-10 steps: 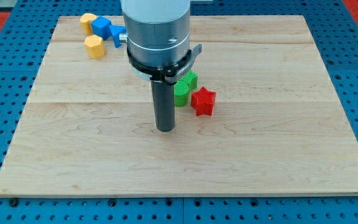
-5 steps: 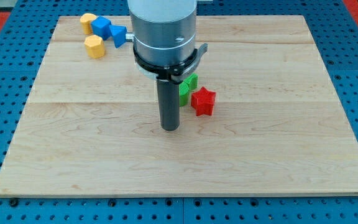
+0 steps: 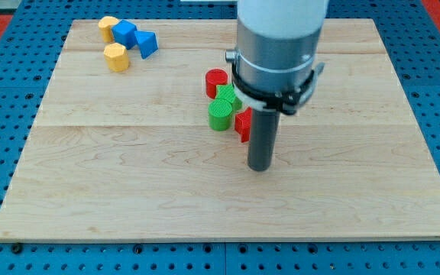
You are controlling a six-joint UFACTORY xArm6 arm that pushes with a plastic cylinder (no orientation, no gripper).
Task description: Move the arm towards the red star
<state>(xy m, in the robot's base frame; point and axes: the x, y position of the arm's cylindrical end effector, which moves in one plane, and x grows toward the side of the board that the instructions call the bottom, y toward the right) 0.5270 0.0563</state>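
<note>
The red star lies near the middle of the wooden board, mostly hidden behind my rod; only its left part shows. My tip rests on the board just below and slightly right of the star, very close to it. A green cylinder sits just left of the star, with another green block behind it and a red cylinder above that.
At the view's top left lie two yellow blocks and two blue blocks. The board is ringed by a blue pegboard.
My rod has moved to the view's right, from below-left of the green blocks to just below the red star, now covering most of the star and uncovering the red cylinder.
</note>
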